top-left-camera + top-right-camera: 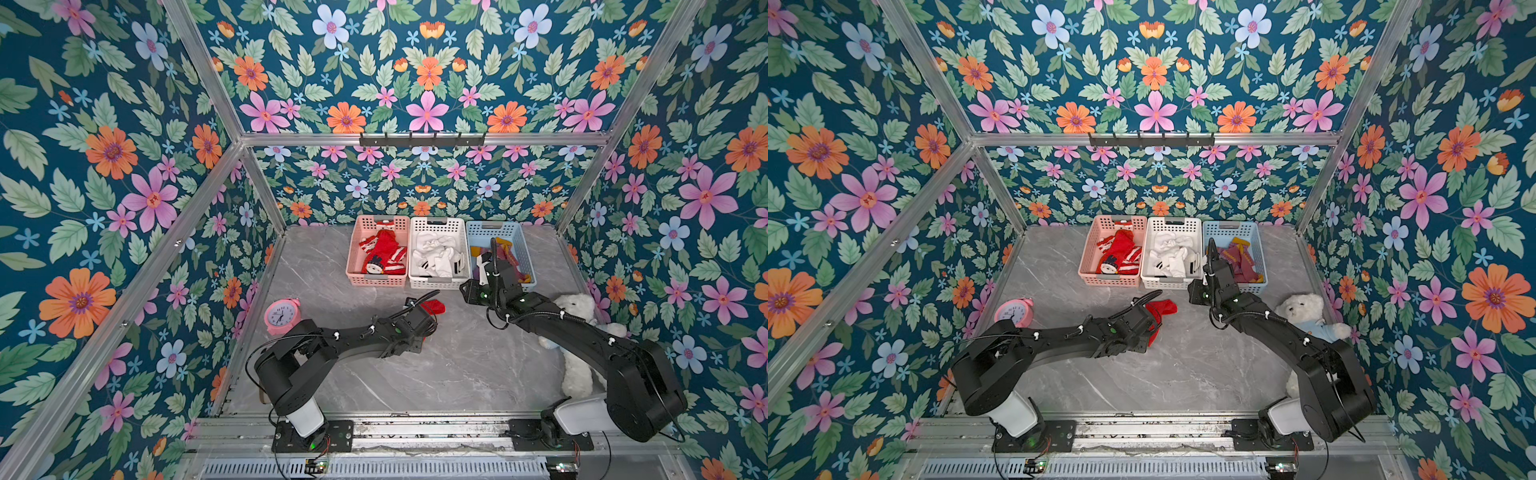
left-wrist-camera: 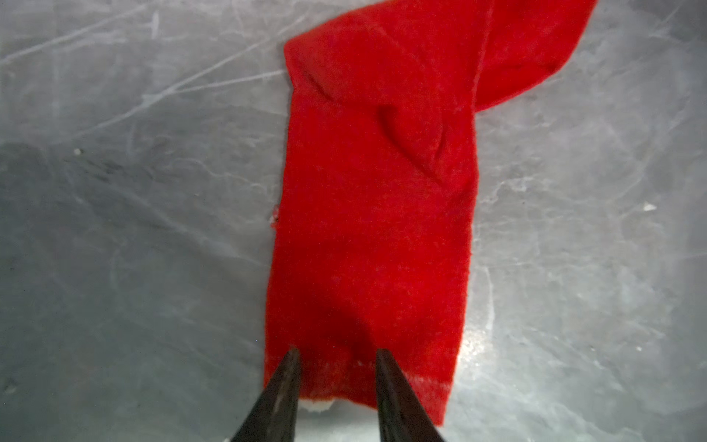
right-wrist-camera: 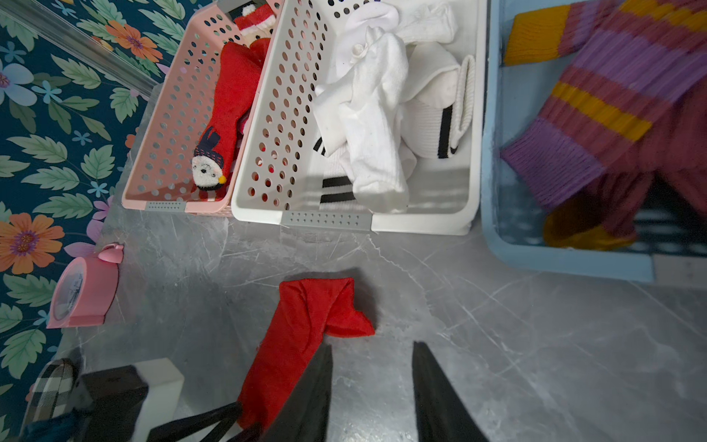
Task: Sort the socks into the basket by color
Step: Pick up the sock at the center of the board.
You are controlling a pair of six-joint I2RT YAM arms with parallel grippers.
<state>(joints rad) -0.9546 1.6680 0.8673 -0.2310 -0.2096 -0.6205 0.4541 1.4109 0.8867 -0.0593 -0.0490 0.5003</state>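
Observation:
A plain red sock [image 2: 375, 229] lies flat on the grey marble table, also in both top views [image 1: 434, 306] [image 1: 1163, 307]. My left gripper [image 2: 337, 351] is open, its two fingertips set apart over the sock's cuff end. My right gripper [image 3: 372, 346] is open above bare table beside the red sock [image 3: 302, 329], with nothing between its fingers. At the back stand three baskets. The pink basket [image 1: 376, 282] holds red and striped socks [image 1: 384, 251]. White socks with black bands [image 1: 438, 255] fill the white basket [image 1: 434, 283], and the blue basket [image 1: 528, 257] holds maroon-purple socks [image 1: 513, 259].
A pink alarm clock [image 1: 282, 316] stands at the table's left side. A white plush bear [image 1: 575, 311] lies along the right wall behind the right arm. A tan plaid case [image 3: 53, 386] sits near the left arm's base. Floral walls enclose three sides.

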